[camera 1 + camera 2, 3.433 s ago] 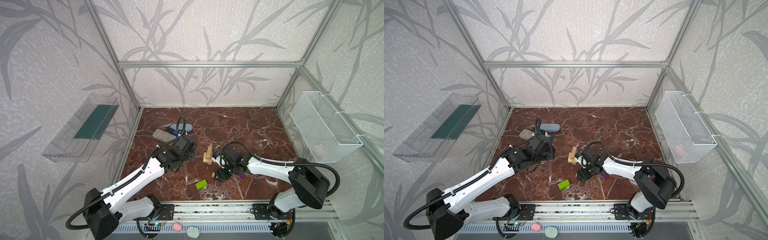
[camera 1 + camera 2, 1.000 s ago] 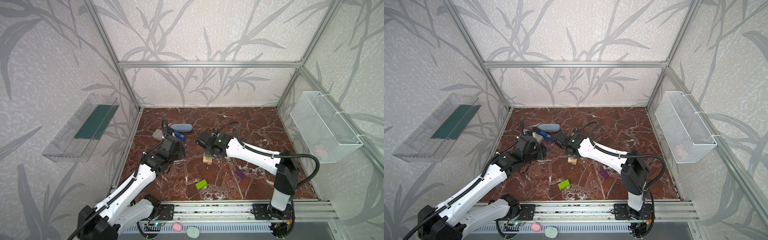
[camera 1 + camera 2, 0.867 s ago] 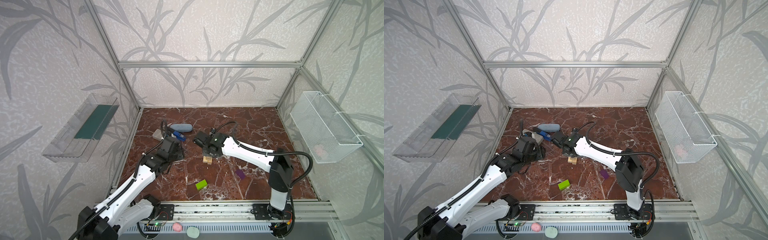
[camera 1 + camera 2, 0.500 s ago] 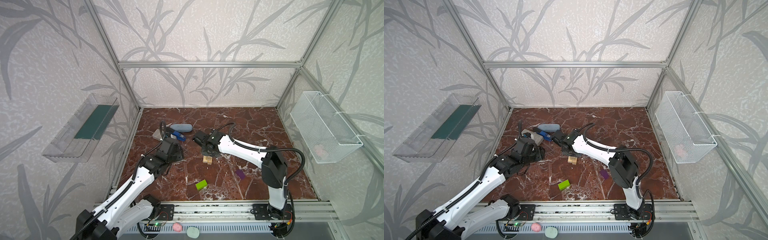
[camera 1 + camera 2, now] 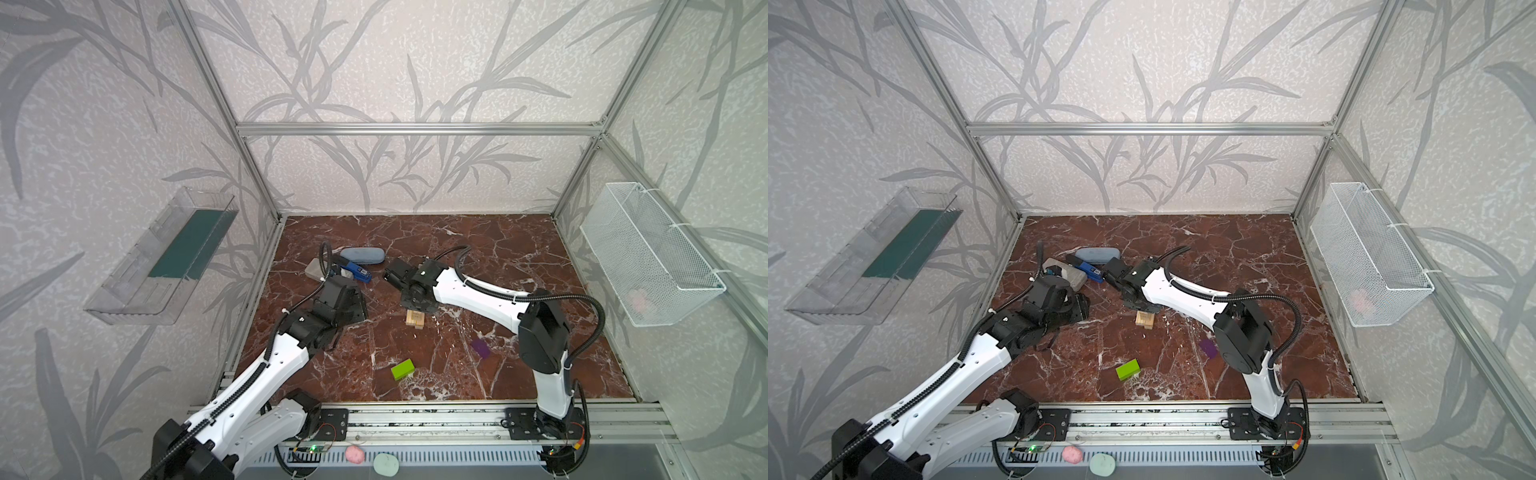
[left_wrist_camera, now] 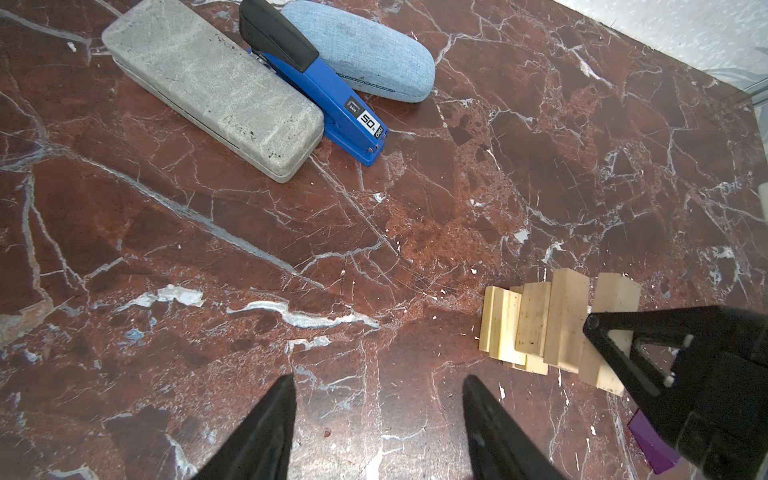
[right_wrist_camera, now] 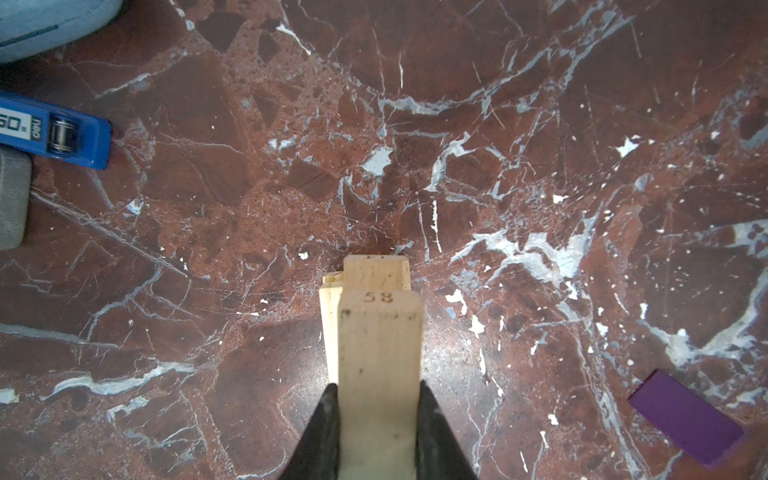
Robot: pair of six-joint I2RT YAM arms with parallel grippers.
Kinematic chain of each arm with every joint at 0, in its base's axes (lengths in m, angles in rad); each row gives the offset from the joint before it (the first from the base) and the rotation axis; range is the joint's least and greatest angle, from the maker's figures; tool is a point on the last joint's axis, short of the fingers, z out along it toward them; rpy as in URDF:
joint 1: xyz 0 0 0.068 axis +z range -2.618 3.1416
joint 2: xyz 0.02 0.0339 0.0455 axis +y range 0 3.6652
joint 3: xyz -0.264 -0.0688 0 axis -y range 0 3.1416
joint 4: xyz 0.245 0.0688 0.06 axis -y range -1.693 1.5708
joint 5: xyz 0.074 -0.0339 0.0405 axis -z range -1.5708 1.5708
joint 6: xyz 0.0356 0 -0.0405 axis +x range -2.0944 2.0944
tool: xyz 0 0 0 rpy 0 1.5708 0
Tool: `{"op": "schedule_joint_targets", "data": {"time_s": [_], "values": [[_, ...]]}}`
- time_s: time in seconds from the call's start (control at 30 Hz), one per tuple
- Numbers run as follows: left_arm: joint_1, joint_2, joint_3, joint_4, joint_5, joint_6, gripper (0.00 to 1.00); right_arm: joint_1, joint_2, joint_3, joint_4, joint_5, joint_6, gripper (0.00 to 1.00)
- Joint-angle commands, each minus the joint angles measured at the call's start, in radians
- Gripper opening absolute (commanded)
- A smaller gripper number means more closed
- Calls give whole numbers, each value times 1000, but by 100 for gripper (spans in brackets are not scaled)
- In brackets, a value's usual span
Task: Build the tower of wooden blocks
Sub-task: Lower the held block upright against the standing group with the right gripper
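Landmark: tower [image 5: 414, 319], a low stack of pale natural-wood rectangular bricks, mid-floor on the red-brown marble tabletop [image 5: 478, 249].
Right end effector: right gripper [image 7: 376, 388], jaws narrow and clamped on a pale wood brick [image 7: 380, 353] stamped "58", held directly above the tower; whether it touches the stack cannot be told.
Left end effector: left gripper [image 6: 378, 380], jaws moderately parted with nothing between them, over bare marble left of the tower in both top views.
Loose bricks: lime-green brick [image 5: 402, 369] in front of the tower, apart from it; flat purple brick [image 5: 481, 348] to the tower's front-right.
Clutter: blue stapler [image 6: 328, 99] lying between a grey hard case [image 6: 212, 87] and a blue-grey fabric case [image 6: 361, 50], just beside both, behind-left of the tower and well apart from it.
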Motion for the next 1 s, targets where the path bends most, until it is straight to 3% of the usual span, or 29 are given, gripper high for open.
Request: {"op": "schedule_joint_targets", "data": {"time_s": [0.0,0.97], "values": [[4,-21,-8,-21,-9,7,63,-7,18,31,-39,21,19,14],[7,-15,-11,-20,-12,10,66,-18,60,56,-52,38,12,18]]}}
